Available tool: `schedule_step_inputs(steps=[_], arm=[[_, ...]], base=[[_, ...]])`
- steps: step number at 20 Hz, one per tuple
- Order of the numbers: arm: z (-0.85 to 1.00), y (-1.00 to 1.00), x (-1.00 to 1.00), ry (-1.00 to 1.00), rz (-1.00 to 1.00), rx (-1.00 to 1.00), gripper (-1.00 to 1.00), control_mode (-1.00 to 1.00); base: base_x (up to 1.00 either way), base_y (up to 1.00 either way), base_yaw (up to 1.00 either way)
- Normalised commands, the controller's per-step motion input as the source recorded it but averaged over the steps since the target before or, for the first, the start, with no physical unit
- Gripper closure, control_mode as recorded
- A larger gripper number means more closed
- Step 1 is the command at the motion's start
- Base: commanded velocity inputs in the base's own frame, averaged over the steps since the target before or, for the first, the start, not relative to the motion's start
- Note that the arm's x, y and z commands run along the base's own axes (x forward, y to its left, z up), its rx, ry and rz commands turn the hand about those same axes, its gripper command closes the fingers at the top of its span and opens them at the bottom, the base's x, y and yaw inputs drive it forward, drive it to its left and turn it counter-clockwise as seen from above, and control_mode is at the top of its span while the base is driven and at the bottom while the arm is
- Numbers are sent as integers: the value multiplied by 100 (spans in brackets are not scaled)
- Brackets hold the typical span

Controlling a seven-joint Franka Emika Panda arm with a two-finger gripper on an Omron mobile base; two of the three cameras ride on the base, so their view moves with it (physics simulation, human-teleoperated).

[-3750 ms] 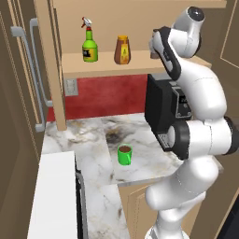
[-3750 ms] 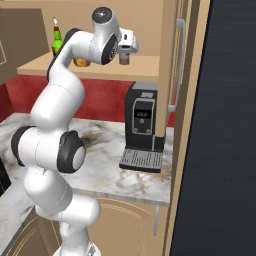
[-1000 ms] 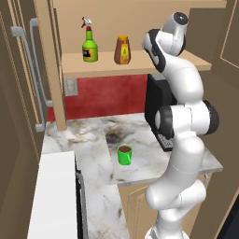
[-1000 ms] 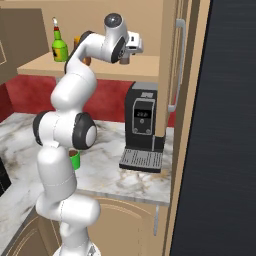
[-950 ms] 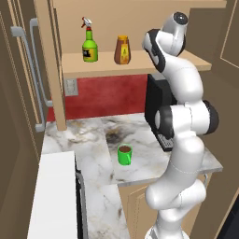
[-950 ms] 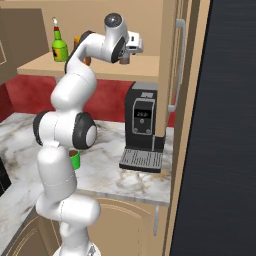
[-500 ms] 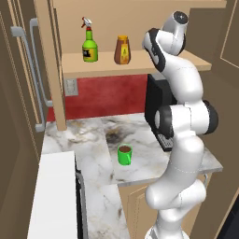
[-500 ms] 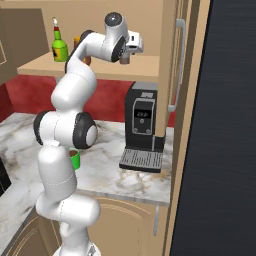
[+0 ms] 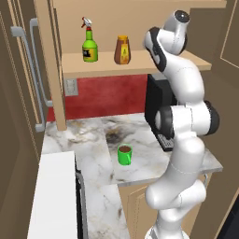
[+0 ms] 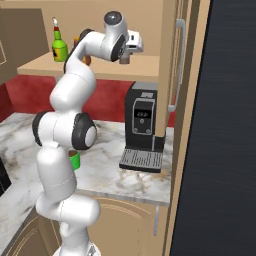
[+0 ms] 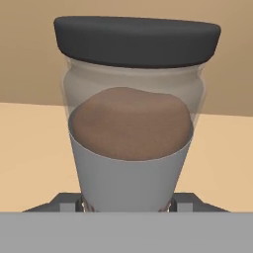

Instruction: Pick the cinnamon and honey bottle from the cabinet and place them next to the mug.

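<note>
The cinnamon [image 11: 131,133], a clear jar of brown powder with a dark cap, stands upright on the cabinet shelf [image 9: 102,67] at its right end. My gripper [image 11: 127,203] is shut on its lower body, one fingertip on each side; from the right base view the gripper [image 10: 126,56] sits just above the shelf. The honey bottle [image 9: 122,50] stands on the same shelf, left of my arm. The green mug [image 9: 124,154] sits on the marble counter below, in front of the arm's base.
A green spray bottle [image 9: 89,46] with a red nozzle stands on the shelf left of the honey bottle. A black coffee machine [image 10: 142,125] stands on the counter under the shelf's right end. A white stove top [image 9: 51,196] borders the counter on the left.
The jaws have closed onto the cinnamon jar. The arm has moved, and everything else has stayed where it was.
</note>
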Motion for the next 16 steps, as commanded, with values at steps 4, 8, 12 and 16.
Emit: schedule_step_inputs(steps=[4, 8, 12, 16], arm=[[0, 0, -91, 0, 0, 2, 100, -100], [0, 0, -94, -1, 0, 1, 100, -100], [0, 0, -94, -4, 0, 0, 100, -100], [0, 4, -100, -5, 0, 0, 100, -100]], base=[[0, 0, 0], [0, 0, 0], [0, 0, 0], [0, 0, 0]])
